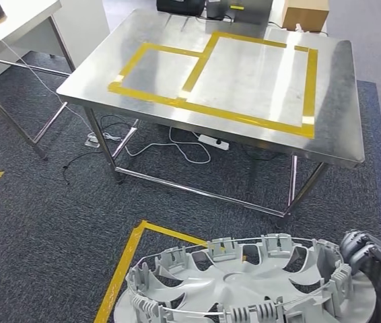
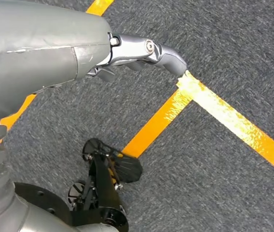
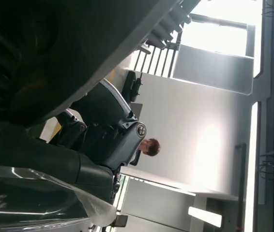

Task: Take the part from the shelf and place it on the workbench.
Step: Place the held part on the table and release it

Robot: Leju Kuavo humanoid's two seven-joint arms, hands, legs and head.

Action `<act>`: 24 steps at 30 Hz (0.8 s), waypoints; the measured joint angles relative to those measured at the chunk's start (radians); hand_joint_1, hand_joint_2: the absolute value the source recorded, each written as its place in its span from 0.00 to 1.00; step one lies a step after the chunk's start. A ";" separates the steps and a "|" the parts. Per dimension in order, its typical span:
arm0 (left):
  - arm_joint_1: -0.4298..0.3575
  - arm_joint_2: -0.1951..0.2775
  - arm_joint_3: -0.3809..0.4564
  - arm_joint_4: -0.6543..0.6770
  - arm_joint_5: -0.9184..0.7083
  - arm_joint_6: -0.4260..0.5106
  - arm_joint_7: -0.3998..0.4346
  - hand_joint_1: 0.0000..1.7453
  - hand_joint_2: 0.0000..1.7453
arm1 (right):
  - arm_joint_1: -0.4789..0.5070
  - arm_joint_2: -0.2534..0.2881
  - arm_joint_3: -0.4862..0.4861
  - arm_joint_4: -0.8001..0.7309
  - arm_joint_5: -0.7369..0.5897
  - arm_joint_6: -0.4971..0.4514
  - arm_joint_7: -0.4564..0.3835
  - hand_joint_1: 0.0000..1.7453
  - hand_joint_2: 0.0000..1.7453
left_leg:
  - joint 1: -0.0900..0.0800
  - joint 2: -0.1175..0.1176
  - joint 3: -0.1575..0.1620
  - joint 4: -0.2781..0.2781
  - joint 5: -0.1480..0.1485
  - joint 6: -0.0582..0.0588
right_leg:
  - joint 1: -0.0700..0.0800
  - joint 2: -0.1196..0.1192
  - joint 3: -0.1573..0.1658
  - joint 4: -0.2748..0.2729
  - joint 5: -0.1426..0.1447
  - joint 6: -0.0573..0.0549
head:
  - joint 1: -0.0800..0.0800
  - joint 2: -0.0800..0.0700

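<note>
The part, a grey plastic wheel cover [image 1: 239,282] with clips around its rim, lies flat and low at the near edge of the head view. My right hand [image 1: 369,259] grips its rim on the right side. In the right wrist view the dark fingers [image 3: 102,137] curl under the part's shadowed underside [image 3: 73,53]. My left hand [image 2: 128,50] hangs over the grey carpet with its fingers stretched out and nothing in them. The steel workbench [image 1: 330,138] stands ahead, its top marked with two yellow tape rectangles [image 1: 260,77].
A second metal table [image 1: 15,27] stands at the far left. A cardboard box [image 1: 304,13] sits behind the workbench. A power strip [image 1: 214,142] and cables lie under it. Yellow tape lines [image 1: 127,262] cross the carpet. A person [image 3: 152,146] is nearby.
</note>
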 joint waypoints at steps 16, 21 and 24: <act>0.001 -0.002 0.000 0.000 0.001 -0.001 0.005 0.00 1.00 | -0.007 0.005 -0.009 0.004 0.000 0.006 -0.002 1.00 1.00 | 0.011 0.011 -0.025 0.022 0.012 -0.031 | -0.001 -0.009 0.051 -0.026 -0.036 -0.010 | -0.010 0.000; 0.005 -0.002 0.000 0.000 0.001 -0.004 0.009 0.00 1.00 | -0.007 0.006 -0.009 0.004 0.001 0.007 -0.002 1.00 1.00 | 0.012 0.009 -0.014 0.005 0.003 -0.002 | -0.003 -0.008 0.030 0.018 -0.068 0.014 | 0.000 0.000; 0.004 -0.003 0.000 0.000 0.001 -0.006 0.009 0.00 1.00 | -0.006 0.006 -0.009 0.006 0.001 0.008 -0.002 1.00 1.00 | 0.008 0.009 -0.006 0.003 -0.005 0.012 | -0.001 -0.004 -0.085 0.211 -0.137 0.015 | 0.006 0.000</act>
